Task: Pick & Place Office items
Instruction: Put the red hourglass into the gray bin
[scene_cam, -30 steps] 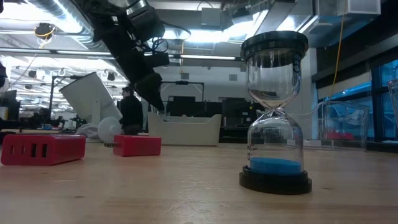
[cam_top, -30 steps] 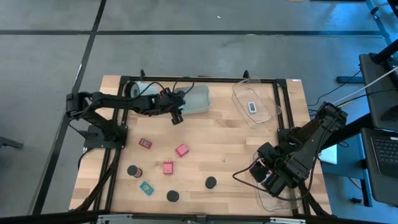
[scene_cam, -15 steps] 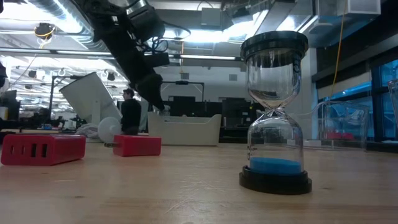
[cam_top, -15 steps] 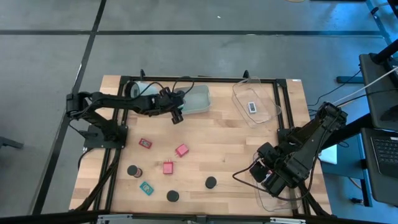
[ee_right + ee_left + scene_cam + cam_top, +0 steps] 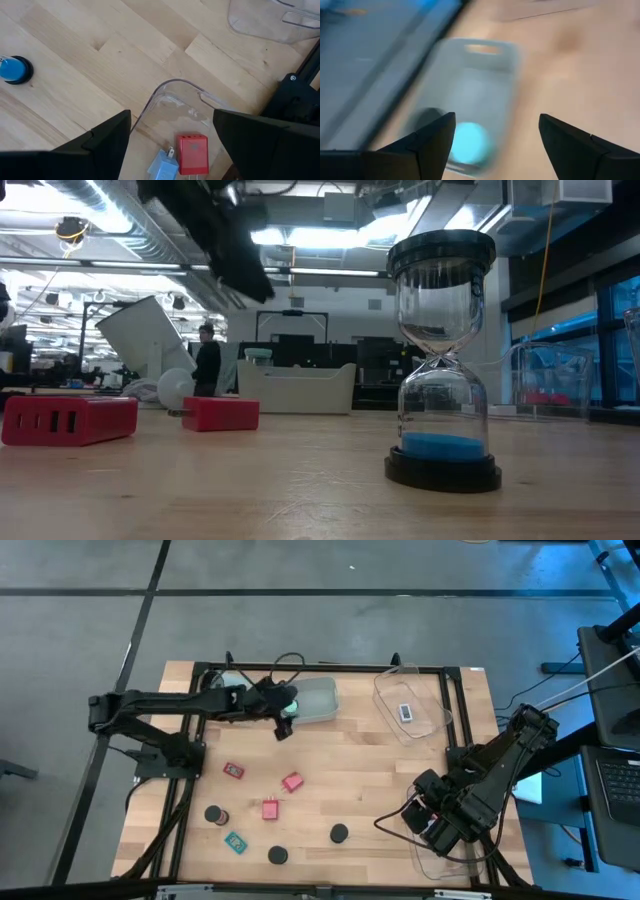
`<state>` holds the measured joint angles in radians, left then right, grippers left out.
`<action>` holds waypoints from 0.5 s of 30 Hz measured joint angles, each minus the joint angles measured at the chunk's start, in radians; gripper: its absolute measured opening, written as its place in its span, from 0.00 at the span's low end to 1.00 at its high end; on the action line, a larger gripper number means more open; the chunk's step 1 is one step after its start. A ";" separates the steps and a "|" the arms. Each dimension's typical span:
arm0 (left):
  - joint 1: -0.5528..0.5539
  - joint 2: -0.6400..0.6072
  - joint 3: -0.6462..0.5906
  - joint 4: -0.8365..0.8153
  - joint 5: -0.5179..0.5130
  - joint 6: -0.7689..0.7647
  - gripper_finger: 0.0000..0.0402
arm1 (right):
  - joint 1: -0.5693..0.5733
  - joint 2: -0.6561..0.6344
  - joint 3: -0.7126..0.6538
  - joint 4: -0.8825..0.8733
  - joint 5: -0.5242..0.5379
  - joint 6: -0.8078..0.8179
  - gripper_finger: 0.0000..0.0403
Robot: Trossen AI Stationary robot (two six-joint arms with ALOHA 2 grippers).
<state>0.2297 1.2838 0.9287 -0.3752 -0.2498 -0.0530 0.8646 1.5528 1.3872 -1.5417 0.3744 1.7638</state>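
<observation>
The left gripper (image 5: pixel 283 727) hangs at the front left edge of the grey tray (image 5: pixel 318 700) at the table's upper middle, its fingers (image 5: pixel 427 145) spread apart and holding nothing; a green-glowing round item (image 5: pixel 289 703) sits inside the tray. The right gripper (image 5: pixel 437 830) waits at the lower right, fingers apart, over a clear tray (image 5: pixel 172 107) holding a red charger (image 5: pixel 193 154) and a pale blue plug (image 5: pixel 161 164). Red blocks (image 5: pixel 291 781) and black caps (image 5: pixel 339 833) lie scattered lower left, with open wood between.
</observation>
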 joint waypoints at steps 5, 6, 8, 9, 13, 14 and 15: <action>-0.096 -0.090 -0.004 -0.140 0.281 -0.151 0.71 | 0.000 0.000 0.000 0.000 0.001 -0.015 0.71; -0.126 -0.104 -0.012 -0.169 0.313 -0.179 0.71 | 0.000 0.000 0.000 -0.001 0.004 -0.022 0.71; -0.194 -0.126 -0.028 -0.233 0.340 -0.239 0.71 | 0.000 0.000 0.000 -0.001 0.020 -0.030 0.71; -0.232 -0.134 -0.035 -0.259 0.340 -0.270 0.71 | 0.000 0.000 0.000 0.000 0.034 -0.035 0.71; -0.390 -0.142 -0.043 -0.409 0.340 -0.357 0.71 | 0.000 0.000 0.000 0.001 0.079 -0.070 0.71; -0.430 -0.142 -0.043 -0.434 0.341 -0.372 0.71 | 0.000 0.000 0.000 0.000 0.085 -0.076 0.71; -0.470 -0.142 -0.043 -0.450 0.342 -0.383 0.71 | 0.000 0.000 0.000 0.000 0.091 -0.079 0.71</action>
<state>-0.2398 1.1423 0.8856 -0.8256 0.0922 -0.4363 0.8646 1.5524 1.3872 -1.5414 0.4651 1.6844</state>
